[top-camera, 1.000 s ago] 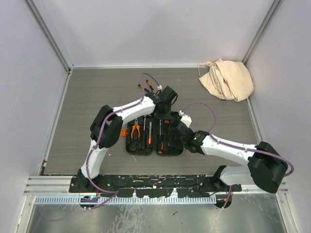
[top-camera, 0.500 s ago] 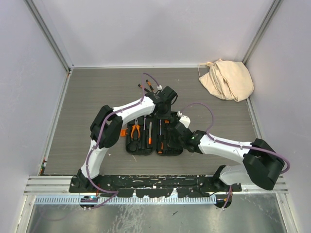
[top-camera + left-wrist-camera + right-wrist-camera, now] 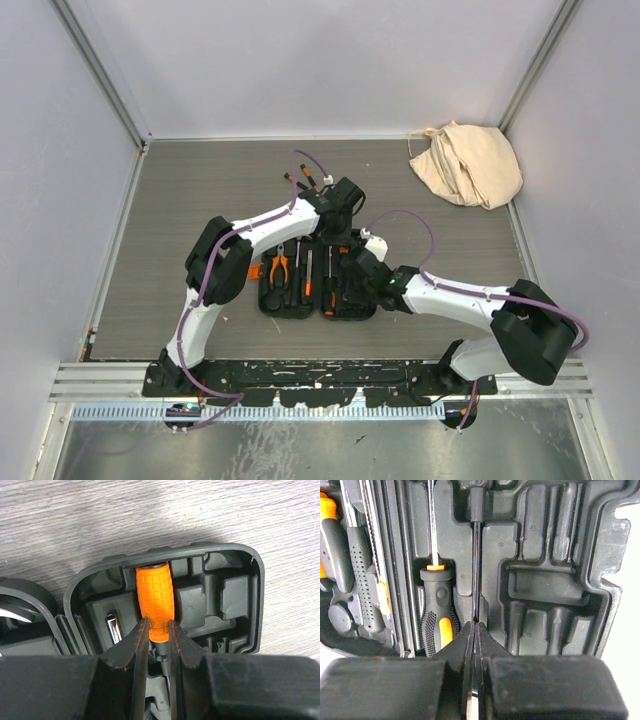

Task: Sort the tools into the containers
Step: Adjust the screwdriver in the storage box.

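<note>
- The black tool case [image 3: 300, 308] lies open and flat in the middle of the table [image 3: 200, 200], a little toward 6 o'clock. Its two halves are side by side, one at 9 o'clock and one at 3 o'clock.
- In the half at 9 o'clock the orange pliers [image 3: 279, 268] lie in their slot.
- In the half at 3 o'clock an orange screwdriver [image 3: 156, 605] lies along a slot. The end of its handle touches the rim at 12 o'clock.
- The left gripper [image 3: 159, 630] is narrow. Its two fingers pinch the lower end of this orange handle, one on each side.
- A small shiny metal piece [image 3: 114, 627] sits in a slot just beside the handle, at 9 o'clock from it.
- The right gripper [image 3: 475, 627] is almost fully closed, and its fingers press on the thin dark shaft of the same screwdriver. The shaft runs from them toward 12 o'clock.
- Just beside this shaft, at 9 o'clock, a black-and-orange screwdriver [image 3: 437, 615] rests in its own slot.
- The slots at 3 o'clock of the shaft are bare black plastic.
- In the top view the left arm reaches the case from 9 o'clock and the right arm from 4 o'clock.
- A beige cloth bag [image 3: 468, 163] lies well apart from the case at 2 o'clock, in the far corner of the table.
</note>
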Motion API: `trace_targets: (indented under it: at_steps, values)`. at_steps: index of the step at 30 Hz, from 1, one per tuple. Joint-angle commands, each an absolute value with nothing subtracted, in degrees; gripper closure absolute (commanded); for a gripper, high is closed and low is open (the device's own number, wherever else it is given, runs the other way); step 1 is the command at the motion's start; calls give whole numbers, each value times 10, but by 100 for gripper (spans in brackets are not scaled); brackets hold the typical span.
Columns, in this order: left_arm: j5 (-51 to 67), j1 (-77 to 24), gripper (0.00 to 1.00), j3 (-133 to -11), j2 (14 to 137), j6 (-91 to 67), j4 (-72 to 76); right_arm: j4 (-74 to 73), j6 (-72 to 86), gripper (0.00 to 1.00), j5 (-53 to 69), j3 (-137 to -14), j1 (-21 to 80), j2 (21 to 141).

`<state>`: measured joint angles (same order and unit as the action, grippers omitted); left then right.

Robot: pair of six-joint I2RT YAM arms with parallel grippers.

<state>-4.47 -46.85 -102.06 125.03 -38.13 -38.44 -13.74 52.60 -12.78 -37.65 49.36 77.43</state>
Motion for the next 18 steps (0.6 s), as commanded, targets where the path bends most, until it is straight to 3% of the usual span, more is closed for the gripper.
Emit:
trace_targets:
  at_steps: [1, 11, 18]
  values:
    - [-34, -469, 81, -1009, 1274, -387, -363, -107, 520, 93, -146, -396, 490, 779]
    - [-32, -469, 81, -1014, 1278, -387, -362, -116, 518, 93, -173, -386, 490, 706]
    - [-31, -469, 82, -1015, 1282, -388, -361, -116, 506, 94, -164, -404, 488, 747]
